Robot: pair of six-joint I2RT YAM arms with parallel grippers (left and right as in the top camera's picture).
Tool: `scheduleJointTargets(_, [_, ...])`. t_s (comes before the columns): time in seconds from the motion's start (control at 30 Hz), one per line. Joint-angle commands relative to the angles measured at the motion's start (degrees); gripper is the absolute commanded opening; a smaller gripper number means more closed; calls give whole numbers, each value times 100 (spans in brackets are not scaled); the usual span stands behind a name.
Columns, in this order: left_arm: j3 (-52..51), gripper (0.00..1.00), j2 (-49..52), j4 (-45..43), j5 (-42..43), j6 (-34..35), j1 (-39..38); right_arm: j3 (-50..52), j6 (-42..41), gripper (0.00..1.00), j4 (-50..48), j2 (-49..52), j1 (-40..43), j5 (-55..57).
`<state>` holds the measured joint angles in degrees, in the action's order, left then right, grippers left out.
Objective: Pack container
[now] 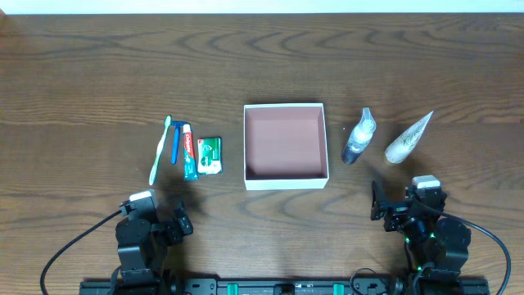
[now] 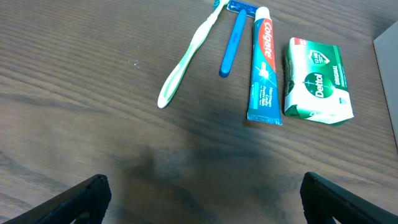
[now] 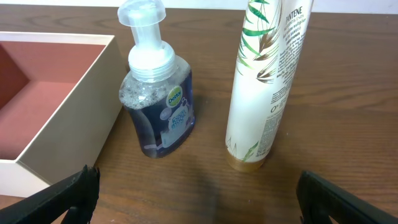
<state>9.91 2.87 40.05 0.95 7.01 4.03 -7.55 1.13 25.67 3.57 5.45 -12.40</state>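
The dark brown wood-grain surface (image 1: 82, 74) fills nearly everything; past its far edge only a thin pale strip (image 1: 262, 5) of the room shows. On the left, my left claw (image 2: 199, 205) hangs apart and empty, near a green-and-white toothbrush (image 2: 186, 59), a blue razor (image 2: 231, 43), a teal toothpaste tube (image 2: 265, 68) and a green-and-white soap packet (image 2: 317, 81), which lie side by side. At the centre sits the shallow square white cardboard container (image 1: 285, 181), pink-brown inside, mouth up, sides parallel to the surface's edges. Being square, it has no longer axis. To its right stand a clear pump bottle (image 3: 158, 93) of dark blue soap and a white tube (image 3: 267, 81). My right claw (image 3: 199, 202) is apart and empty.
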Motion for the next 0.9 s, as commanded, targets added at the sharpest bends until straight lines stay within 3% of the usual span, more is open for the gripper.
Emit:
scheduleJointTargets(0.0, [-83,98,-31,13,2,-76,28,22,87,99,-15,-20,15,-4])
scheduleJointTargets(0.7, [-83,98,-31,13,2,-76,28,22,55,99,-15,-20,15,-61])
scheduleJointTargets(0.87, [-83,98,-31,13,2,-76,28,17,-850,99,-398,-20,15,-444])
